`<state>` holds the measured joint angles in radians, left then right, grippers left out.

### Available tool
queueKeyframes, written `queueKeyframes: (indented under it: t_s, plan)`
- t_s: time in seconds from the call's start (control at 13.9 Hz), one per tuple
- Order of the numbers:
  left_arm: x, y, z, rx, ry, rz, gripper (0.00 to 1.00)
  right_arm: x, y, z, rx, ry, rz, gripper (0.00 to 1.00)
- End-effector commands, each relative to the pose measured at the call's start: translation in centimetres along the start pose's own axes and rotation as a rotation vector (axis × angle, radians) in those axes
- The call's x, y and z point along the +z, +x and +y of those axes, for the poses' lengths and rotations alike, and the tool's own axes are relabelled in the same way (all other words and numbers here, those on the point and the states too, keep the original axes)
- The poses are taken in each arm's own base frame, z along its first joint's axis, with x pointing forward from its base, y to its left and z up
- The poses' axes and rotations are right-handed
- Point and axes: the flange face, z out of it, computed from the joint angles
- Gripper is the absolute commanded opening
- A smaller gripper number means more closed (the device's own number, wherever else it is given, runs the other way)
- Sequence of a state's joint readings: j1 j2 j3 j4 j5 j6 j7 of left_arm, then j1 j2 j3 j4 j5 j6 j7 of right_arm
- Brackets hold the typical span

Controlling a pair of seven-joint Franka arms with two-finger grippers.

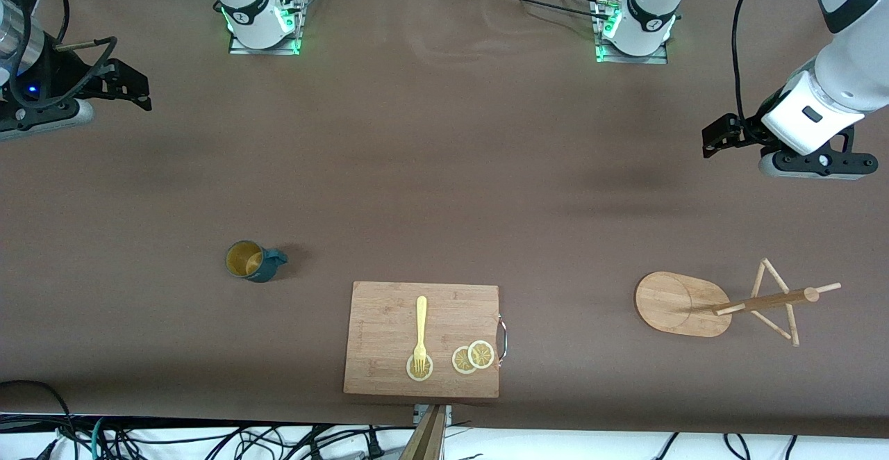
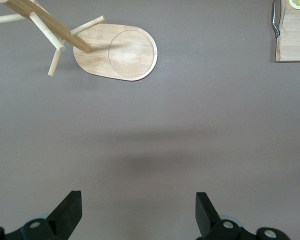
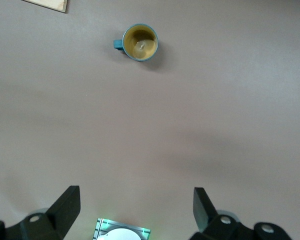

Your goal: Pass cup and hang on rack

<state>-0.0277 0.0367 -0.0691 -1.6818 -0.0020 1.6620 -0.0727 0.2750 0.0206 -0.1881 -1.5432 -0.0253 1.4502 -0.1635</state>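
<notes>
- Nothing done yet, by the look of it: cup (image 1: pixel 251 261) upright on table (image 1: pixel 444 168) toward right arm's end, beside the board (image 1: pixel 422 339), untouched.
- Rack (image 1: pixel 729 302) stands toward left arm's end, pegs bare.
- Right gripper (image 3: pixel 135 212) up over bare table, jaws spread, empty.
- Left gripper (image 2: pixel 137 212) likewise wide & empty, up near rack.
- Left to do: grasp, handover, hang — i.e. all of it.
</notes>
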Motion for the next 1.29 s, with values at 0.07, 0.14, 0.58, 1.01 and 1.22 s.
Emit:
queueKeyframes:
  t_s: [0.07,0.14,0.58,1.01,1.22]
  plan:
    - [-0.6,0.2,0.4,0.002,-0.006,-0.007,1.00,-0.3,-0.6,0.5,0.002,-0.005,-0.021,1.00]
    - [-0.6,0.2,0.4,0.002,-0.006,-0.007,1.00,-0.3,-0.6,0.5,0.004,-0.006,-0.024,1.00]
    - [-0.6,0.2,0.4,0.002,-0.006,-0.008,1.00,-0.3,-0.8,0.5,0.009,0.003,-0.036,1.00]
    - [-0.6,0.2,0.4,0.000,-0.006,-0.007,1.00,1.0,0.3,0.4,0.006,0.003,-0.024,1.00]
    - [-0.6,0.2,0.4,0.000,-0.006,-0.007,1.00,5.6,4.4,0.4,0.006,-0.009,-0.037,1.00]
